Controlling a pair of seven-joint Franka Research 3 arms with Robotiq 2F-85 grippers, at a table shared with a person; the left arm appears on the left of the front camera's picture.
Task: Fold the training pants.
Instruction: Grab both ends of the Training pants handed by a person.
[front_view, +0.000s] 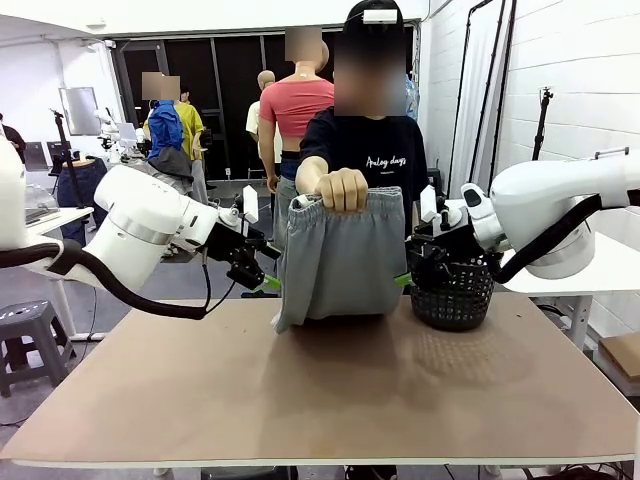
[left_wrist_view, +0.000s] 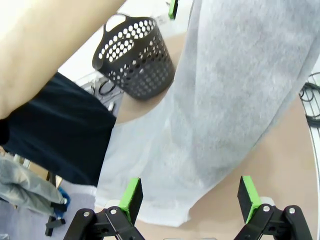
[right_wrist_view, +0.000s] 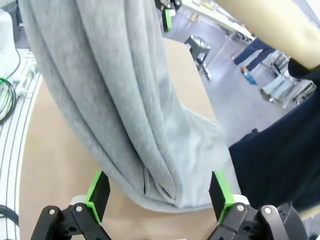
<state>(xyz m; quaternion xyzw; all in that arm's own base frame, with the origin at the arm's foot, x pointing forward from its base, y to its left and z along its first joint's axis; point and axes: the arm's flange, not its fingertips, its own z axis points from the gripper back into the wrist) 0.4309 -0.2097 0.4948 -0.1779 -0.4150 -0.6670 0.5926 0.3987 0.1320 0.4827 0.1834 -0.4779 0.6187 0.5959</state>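
Observation:
A person's hand (front_view: 343, 190) holds the light grey training pants (front_view: 340, 260) up by the gathered waistband, and their lower end hangs free above the table. My left gripper (front_view: 268, 283) stands open just left of the hanging fabric. My right gripper (front_view: 405, 280) stands open just right of it. In the left wrist view the pants (left_wrist_view: 240, 100) hang ahead of my open left gripper (left_wrist_view: 190, 200), not between the pads. In the right wrist view the folded grey cloth (right_wrist_view: 110, 90) hangs just beyond my open right gripper (right_wrist_view: 159, 195).
A black mesh basket (front_view: 455, 290) stands on the brown table (front_view: 320, 400) right of the pants, close under my right arm; it also shows as the basket (left_wrist_view: 135, 57). The person's arm (left_wrist_view: 50, 45) reaches over the table's far edge.

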